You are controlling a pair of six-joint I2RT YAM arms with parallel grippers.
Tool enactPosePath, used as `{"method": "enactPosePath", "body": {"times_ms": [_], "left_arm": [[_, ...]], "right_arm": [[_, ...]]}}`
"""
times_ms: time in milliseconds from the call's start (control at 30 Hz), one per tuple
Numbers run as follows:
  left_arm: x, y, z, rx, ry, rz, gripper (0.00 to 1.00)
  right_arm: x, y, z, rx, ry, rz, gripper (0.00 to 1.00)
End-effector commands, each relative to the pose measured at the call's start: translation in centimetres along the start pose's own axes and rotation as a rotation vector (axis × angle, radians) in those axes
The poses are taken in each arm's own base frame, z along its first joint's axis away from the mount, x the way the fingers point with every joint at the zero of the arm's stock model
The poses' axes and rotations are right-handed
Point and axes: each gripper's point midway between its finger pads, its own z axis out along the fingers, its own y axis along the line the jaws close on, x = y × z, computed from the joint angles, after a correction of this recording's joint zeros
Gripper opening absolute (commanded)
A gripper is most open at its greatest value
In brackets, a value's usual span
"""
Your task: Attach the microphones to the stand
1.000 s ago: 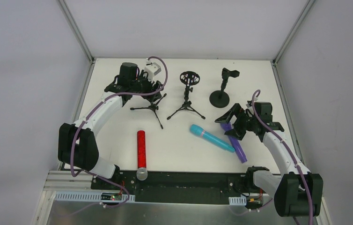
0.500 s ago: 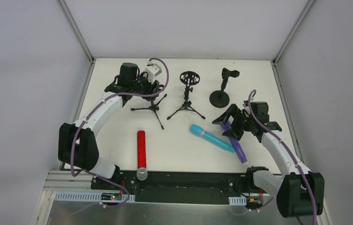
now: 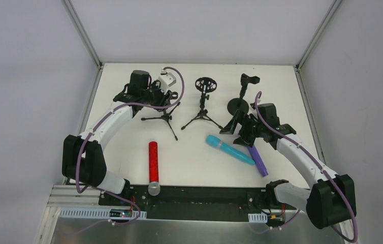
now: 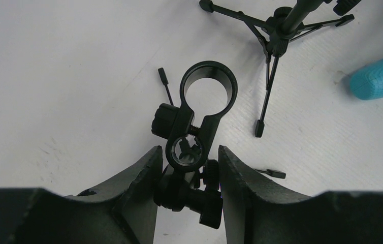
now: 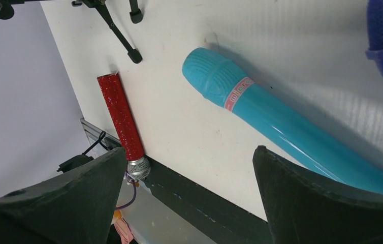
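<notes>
Red microphone (image 3: pixel 153 163) lay alone, silver head at the table's (image 3: pixel 128 152) near edge. Cyan microphone (image 3: pixel 230 149) lay mid-table, purple microphone (image 3: pixel 258 160) just beside it. Right claw (image 5: pixel 189 152) hung spread wide over the cyan one, holding nothing. Left claw (image 4: pixel 189 152) was pinched onto the clamp (image 4: pixel 207 86) of the leftmost stand (image 3: pixel 165 116).

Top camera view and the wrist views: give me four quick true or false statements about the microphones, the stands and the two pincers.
1. The red microphone lies flat on the table, silver head toward the arms' bases. True.
2. The cyan microphone sits in a stand. False: it lies on the table beside the purple microphone.
3. The left pincer is shut on the clamp of the left tripod stand. True.
4. The right pincer grips the purple microphone. False: it is open and empty, above the cyan microphone.
</notes>
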Motion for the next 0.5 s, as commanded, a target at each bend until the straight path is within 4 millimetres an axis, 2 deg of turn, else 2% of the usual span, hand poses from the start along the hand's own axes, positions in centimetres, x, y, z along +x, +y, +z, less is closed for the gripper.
{"method": "enactPosePath", "body": {"times_ms": [0, 133, 233, 300, 400, 467], "left_arm": [[-1.3, 0.7, -1.3, -0.058, -0.028, 0.083, 0.4], [-1.5, 1.0, -2.0, -0.083, -0.032, 0.105, 0.4], [-2.2, 0.2, -2.4, -0.044, -0.067, 0.118, 0.44], [-2.7, -0.2, -2.6, -0.025, -0.084, 0.121, 0.54], [-3.0, -0.1, -2.8, -0.034, -0.091, 0.116, 0.82], [-3.2, 0.0, -3.1, -0.049, -0.095, 0.119, 0.89]], "right_arm": [[-1.9, 2.9, 0.1, -0.018, -0.067, -0.069, 0.99], [-2.0, 3.9, 0.5, 0.005, -0.08, -0.123, 0.99], [-2.0, 4.7, 0.7, 0.009, -0.085, -0.152, 0.99], [-2.1, 5.1, 0.9, -0.004, -0.082, -0.155, 0.99], [-2.3, 5.3, 1.1, 0.011, -0.077, -0.175, 0.99], [-2.4, 4.9, 1.2, 0.044, -0.076, -0.201, 0.99]]}}
